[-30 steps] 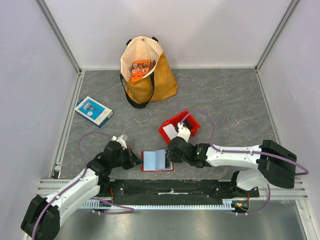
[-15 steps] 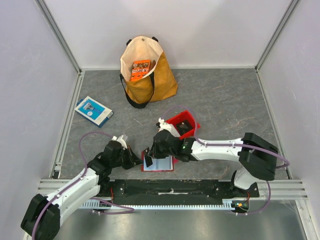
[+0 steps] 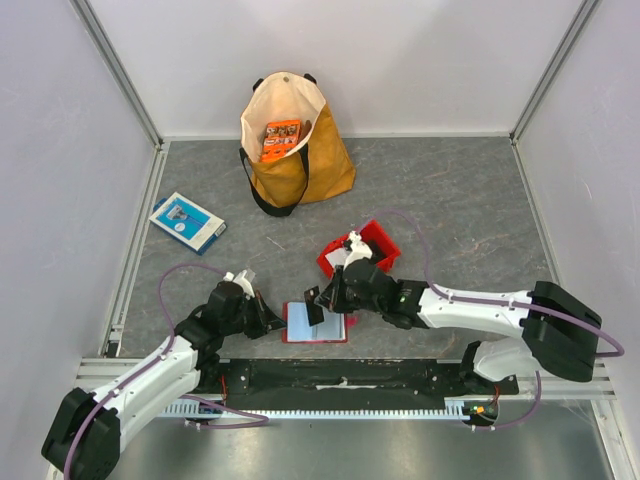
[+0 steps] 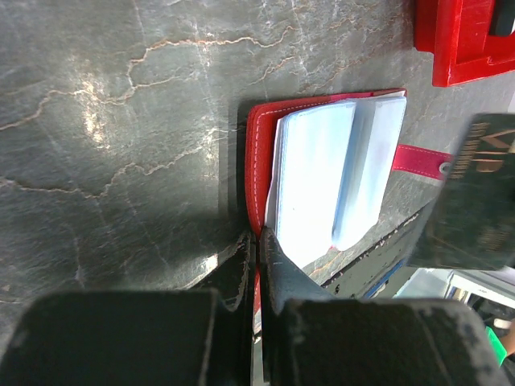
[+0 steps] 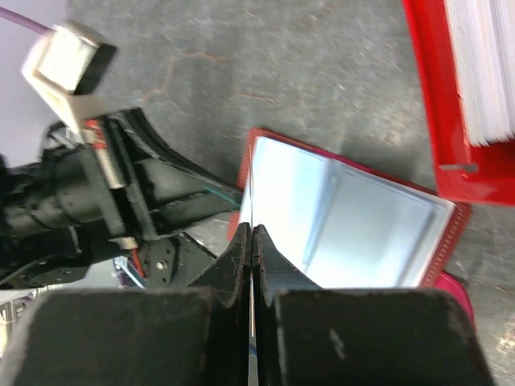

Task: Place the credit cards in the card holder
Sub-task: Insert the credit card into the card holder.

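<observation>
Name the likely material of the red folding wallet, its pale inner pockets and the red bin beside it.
Red folding wallet: probably leather or imitation, white edge stitching. Pale inner pockets: seemingly glossy plastic, translucent sheen. Red bin: likely rigid plastic, smooth moulded rim.

card holder: red, open flat | dark credit card: above it

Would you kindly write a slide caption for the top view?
The right claw holds a dark card above the open wallet; left claw grips its edge.
</observation>
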Robot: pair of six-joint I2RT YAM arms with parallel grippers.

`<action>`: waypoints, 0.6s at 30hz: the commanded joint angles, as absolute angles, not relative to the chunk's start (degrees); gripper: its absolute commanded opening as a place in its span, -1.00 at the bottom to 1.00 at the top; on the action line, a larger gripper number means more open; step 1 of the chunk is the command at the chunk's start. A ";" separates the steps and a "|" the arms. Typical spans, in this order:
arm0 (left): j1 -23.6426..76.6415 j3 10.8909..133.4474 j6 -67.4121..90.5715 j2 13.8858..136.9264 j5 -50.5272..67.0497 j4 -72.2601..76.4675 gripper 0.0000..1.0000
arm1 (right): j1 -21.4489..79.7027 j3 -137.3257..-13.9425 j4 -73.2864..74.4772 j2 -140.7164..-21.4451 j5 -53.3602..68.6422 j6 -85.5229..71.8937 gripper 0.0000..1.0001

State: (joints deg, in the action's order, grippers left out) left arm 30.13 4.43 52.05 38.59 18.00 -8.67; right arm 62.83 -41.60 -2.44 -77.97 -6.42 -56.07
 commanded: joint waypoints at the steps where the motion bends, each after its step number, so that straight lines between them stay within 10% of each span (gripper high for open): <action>1: 30.23 5.01 52.82 38.76 17.31 -7.91 -0.96 | 62.67 -35.61 -9.03 -78.48 -4.58 -59.41 -1.00; 18: 30.24 5.01 53.17 39.02 17.75 -7.65 -0.96 | 62.67 -26.64 -19.16 -82.62 -9.57 -67.67 -1.00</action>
State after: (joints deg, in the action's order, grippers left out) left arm 30.13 4.43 52.07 38.63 18.00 -8.64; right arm 62.63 -27.94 -15.92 -81.71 -6.66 -64.49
